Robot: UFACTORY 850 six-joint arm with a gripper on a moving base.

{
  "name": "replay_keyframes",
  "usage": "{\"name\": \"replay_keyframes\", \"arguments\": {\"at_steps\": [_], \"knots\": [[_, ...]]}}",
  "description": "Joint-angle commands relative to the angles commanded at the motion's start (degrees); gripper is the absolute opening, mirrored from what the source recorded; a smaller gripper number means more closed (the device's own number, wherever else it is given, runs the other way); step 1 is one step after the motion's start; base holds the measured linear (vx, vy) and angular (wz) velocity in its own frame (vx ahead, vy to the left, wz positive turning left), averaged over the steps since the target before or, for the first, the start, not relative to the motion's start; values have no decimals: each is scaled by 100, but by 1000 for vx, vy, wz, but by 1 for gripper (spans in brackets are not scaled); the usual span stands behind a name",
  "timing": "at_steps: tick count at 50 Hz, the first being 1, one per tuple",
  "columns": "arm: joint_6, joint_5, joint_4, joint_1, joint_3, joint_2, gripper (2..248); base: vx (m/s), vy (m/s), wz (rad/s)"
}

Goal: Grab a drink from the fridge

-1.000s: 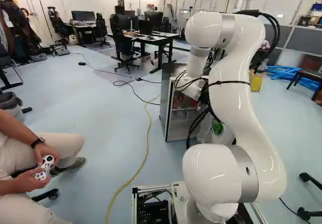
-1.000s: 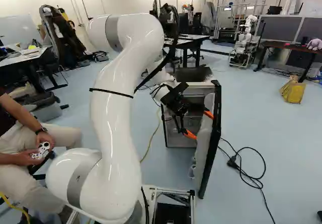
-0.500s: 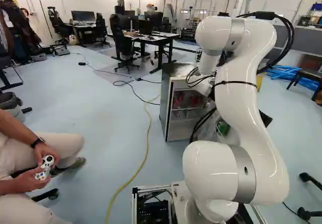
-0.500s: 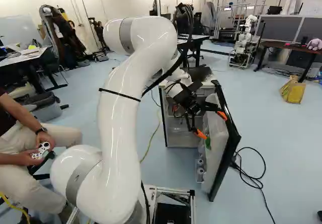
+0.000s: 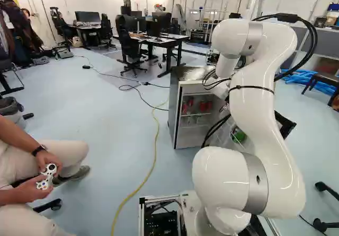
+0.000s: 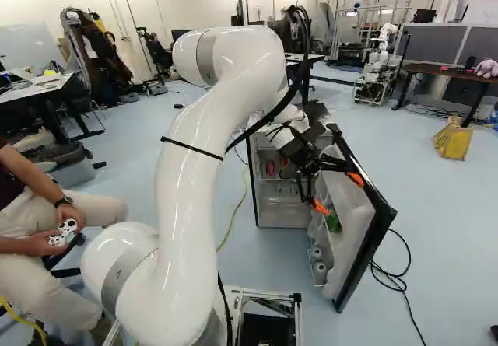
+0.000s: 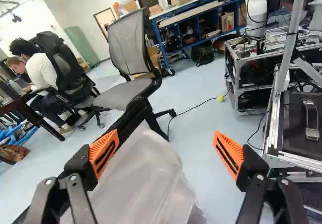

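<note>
End effector (image 6: 338,193) (fingers wide apart) near the open fridge door (image 6: 356,225).

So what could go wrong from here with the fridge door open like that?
The open hand is right up by the fridge door, so a small sideways move might snag or swing it. Reaching from there toward the red cans could also knock the green item in the door. And if the door swings wider, it may drag the black cable on the floor beside it.
</note>
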Motion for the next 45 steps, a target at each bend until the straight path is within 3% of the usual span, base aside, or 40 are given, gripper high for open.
{"name": "replay_keyframes", "arguments": {"at_steps": [14, 45], "knots": [[0, 0, -425, 96, 321, 107, 247, 0, 0, 0], [0, 0, -2244, 558, 1700, 622, 247, 0, 0, 0]]}}
